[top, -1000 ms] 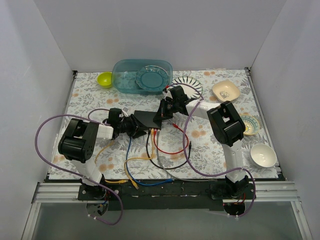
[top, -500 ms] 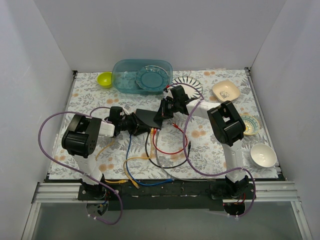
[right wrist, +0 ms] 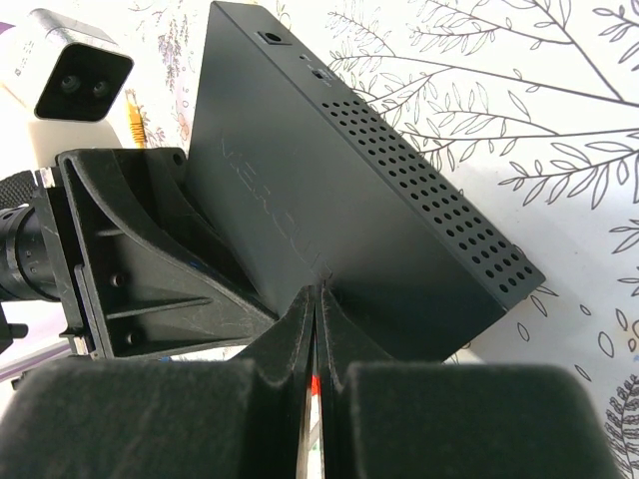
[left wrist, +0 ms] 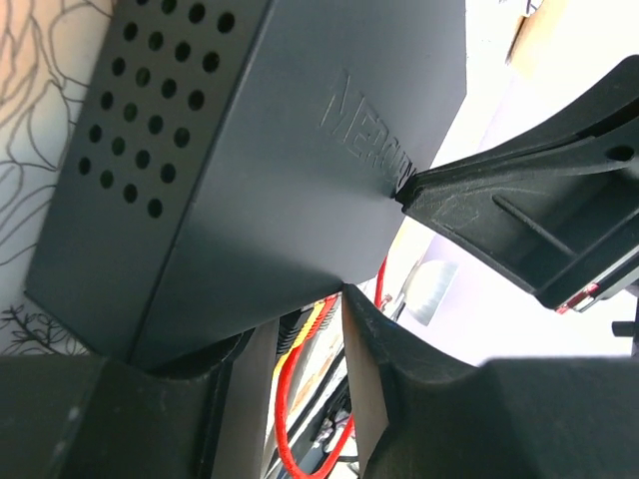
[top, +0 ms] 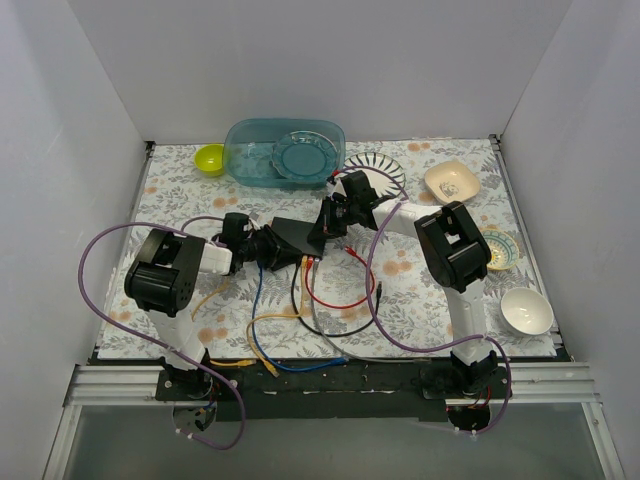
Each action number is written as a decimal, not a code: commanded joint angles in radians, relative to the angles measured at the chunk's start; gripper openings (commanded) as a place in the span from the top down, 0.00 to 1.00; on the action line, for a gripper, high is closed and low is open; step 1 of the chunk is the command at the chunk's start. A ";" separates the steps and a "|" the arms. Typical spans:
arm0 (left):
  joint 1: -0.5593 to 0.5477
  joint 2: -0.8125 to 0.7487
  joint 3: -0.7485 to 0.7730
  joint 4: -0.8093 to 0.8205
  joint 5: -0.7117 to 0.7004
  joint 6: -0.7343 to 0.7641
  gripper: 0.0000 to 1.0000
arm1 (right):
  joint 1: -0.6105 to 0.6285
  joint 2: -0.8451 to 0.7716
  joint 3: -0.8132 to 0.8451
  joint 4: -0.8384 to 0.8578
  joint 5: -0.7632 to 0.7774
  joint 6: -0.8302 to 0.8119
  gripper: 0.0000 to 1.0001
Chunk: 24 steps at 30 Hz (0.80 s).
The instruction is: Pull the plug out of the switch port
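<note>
The flat black switch sits mid-table. It fills the left wrist view and the right wrist view. Several cables run from its near edge, among them a red cable. My left gripper is at the switch's left end. Its jaws stand a little apart at the switch's lower edge, with a yellow-tipped plug and the red cable showing in the gap. My right gripper is shut, its tips pressed against the switch's broad face.
A teal tub with a plate inside, a yellow-green bowl and a patterned plate stand at the back. A beige dish, a small dish and a white bowl stand at the right. Loose blue, black and yellow cables lie near the front.
My left gripper has crept a little right and away, closer in on the switch's left end. The right arm and the switch have not visibly moved.
</note>
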 commanded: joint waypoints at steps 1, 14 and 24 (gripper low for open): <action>-0.024 0.040 0.006 -0.075 -0.114 -0.007 0.71 | 0.001 0.044 -0.013 -0.063 0.048 -0.024 0.94; -0.024 0.048 -0.018 -0.045 -0.083 0.000 0.95 | -0.001 0.043 -0.025 -0.065 0.042 -0.034 0.94; -0.024 0.045 -0.087 0.052 -0.027 0.010 0.83 | -0.004 0.044 -0.024 -0.068 0.045 -0.037 0.95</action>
